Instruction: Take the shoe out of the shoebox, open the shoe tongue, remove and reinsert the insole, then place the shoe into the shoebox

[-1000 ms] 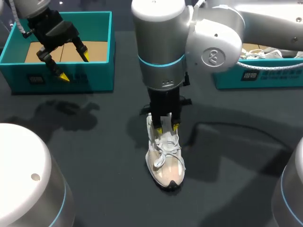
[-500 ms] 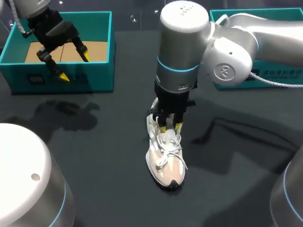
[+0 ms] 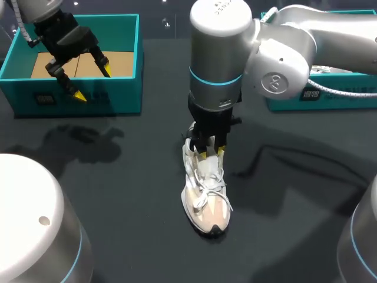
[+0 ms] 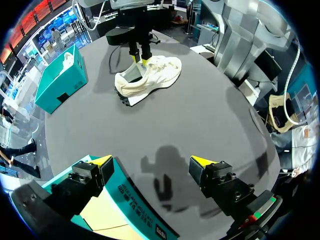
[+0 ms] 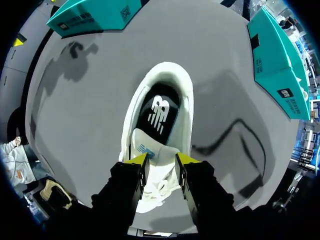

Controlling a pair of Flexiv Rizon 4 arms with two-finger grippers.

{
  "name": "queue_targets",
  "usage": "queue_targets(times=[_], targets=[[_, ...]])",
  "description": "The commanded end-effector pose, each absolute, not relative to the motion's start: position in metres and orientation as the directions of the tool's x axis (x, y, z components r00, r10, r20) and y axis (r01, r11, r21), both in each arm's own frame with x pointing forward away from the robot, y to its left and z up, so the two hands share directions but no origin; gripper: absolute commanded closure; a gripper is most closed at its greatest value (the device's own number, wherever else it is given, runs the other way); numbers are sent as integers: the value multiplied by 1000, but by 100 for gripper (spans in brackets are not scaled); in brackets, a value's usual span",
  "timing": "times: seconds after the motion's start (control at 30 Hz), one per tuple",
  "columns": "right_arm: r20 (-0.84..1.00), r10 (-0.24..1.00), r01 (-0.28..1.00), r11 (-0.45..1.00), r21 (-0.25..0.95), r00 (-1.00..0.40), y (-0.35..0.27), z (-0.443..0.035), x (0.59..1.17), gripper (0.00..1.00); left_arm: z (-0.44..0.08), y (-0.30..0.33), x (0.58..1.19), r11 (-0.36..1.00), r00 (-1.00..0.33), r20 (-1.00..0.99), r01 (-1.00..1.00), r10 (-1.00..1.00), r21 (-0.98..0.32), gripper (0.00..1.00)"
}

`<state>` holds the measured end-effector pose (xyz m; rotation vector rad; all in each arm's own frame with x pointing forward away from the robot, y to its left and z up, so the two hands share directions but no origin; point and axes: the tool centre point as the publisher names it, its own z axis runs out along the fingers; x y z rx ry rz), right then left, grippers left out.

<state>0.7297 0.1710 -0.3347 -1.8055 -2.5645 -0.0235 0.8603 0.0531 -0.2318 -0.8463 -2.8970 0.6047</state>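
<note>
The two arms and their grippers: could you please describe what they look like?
Both arms are thick white-grey cylinders. The right arm carries a light-blue ring and a round emblem on its joint cap. The right gripper and left gripper are black, each with two fingers tipped bright yellow. A white coiled cable runs beside the left arm.

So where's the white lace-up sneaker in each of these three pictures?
Head view: white lace-up sneaker in the centre, toe toward the camera.
Left wrist view: sneaker far ahead of the left gripper, seen side-on.
Right wrist view: sneaker just ahead of the right gripper, opening visible.
Shared landmark: the right gripper at the sneaker's opening.
</note>
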Motion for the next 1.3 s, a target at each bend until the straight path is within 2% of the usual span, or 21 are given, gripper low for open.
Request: queue_targets(times=[0.03, 0.33, 0.53, 0.67, 0.77, 0.8, 0.87, 0.9, 1.0, 1.07, 1.1, 1.13, 1.17, 1.2, 1.3], targets=[[83, 936, 939, 343, -2, -342, 165, -359, 740, 67, -232, 54, 860, 772, -847, -49, 505, 530, -385, 0], [-13, 915, 915, 404, 13, -404, 174, -320, 738, 65, -232, 54, 860, 772, -847, -49, 505, 530, -385, 0], [-93, 869, 873, 488, -11, -487, 176, -293, 741, 60, -232, 54, 860, 772, -847, -49, 505, 530, -385, 0], [-130, 798, 806, 591, -17, -588, 171, -282, 748, 59, -232, 54, 860, 772, -847, -49, 505, 530, -385, 0], [-175, 696, 709, 705, -20, -696, 168, -274, 753, 55, -232, 54, 860, 772, -847, -49, 505, 530, -385, 0], [-191, 644, 660, 751, -26, -740, 168, -272, 754, 53, -232, 54, 860, 772, -847, -49, 505, 530, -385, 0], [-213, 605, 626, 779, -43, -767, 166, -268, 756, 37, -232, 54, 860, 772, -847, -49, 505, 530, -385, 0], [-228, 565, 590, 805, -57, -793, 165, -266, 758, 36, -232, 54, 860, 772, -847, -49, 505, 530, -385, 0], [-250, 495, 521, 852, -47, -832, 161, -259, 762, 21, -232, 54, 860, 772, -847, -49, 505, 530, -385, 0], [-256, 437, 459, 888, -29, -862, 158, -256, 764, 17, -232, 54, 860, 772, -847, -49, 505, 530, -385, 0], [-257, 389, 406, 914, -13, -885, 158, -255, 765, 6, -232, 54, 860, 772, -847, -49, 505, 530, -385, 0], [-255, 332, 342, 940, 6, -908, 159, -254, 765, 0, -232, 54, 860, 772, -847, -49, 505, 530, -385, 0], [-244, 315, 319, 948, 27, -917, 158, -253, 764, 0, -232, 54, 860, 772, -847, -49, 505, 530, -385, 0], [-221, 368, 373, 928, 22, -903, 156, -251, 764, 0, -232, 54, 860, 772, -847, -49, 505, 530, -385, 0], [-221, 368, 373, 928, 22, -903, 156, -251, 764, 0, -232, 54, 860, 772, -847, -49, 505, 530, -385, 0]])
